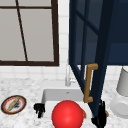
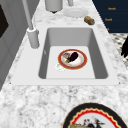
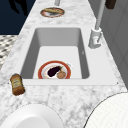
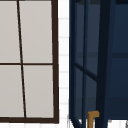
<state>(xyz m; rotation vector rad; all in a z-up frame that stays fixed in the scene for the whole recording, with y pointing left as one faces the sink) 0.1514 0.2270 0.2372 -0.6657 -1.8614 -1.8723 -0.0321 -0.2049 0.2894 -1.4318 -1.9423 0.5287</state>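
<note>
Front view: left hand [image 1: 39, 109] at the sink's [image 1: 47, 93] near left corner, fingers curled downward, holding nothing. Right hand [image 1: 100, 115] low at the right, fingers pointing up, straight, just under the open cabinet door [image 1: 100, 62] and below its brass handle [image 1: 89, 82]; not touching the handle as far as can be told. Red ball [image 1: 67, 114] large in the foreground, hiding part of the basin and all but a sliver of the plate [image 1: 84, 114] behind it. Patterned dish [image 1: 13, 104] on the counter at the left; white bowl [image 1: 120, 107] and grey pot [image 1: 123, 81] at the right, both cut off by the edge.

Left side view: plate [image 2: 72, 59] with dark eggplant [image 2: 73, 56] flat on the sink floor, near the middle. One black hand [image 2: 124, 47] at the right edge, mostly cut off, which one unclear. Faucet [image 2: 32, 32] at the left, bottle [image 2: 89, 20] lying on the far counter.

Right side view: plate [image 3: 54, 71] at the near end of the basin, bottle [image 3: 17, 84] on the near counter. Black hand [image 3: 18, 6] at the top left against dark blue, hard to make out.

Upper view: window [image 4: 27, 60] left, door [image 4: 103, 60] right, handle [image 4: 93, 118] top cut off below.
</note>
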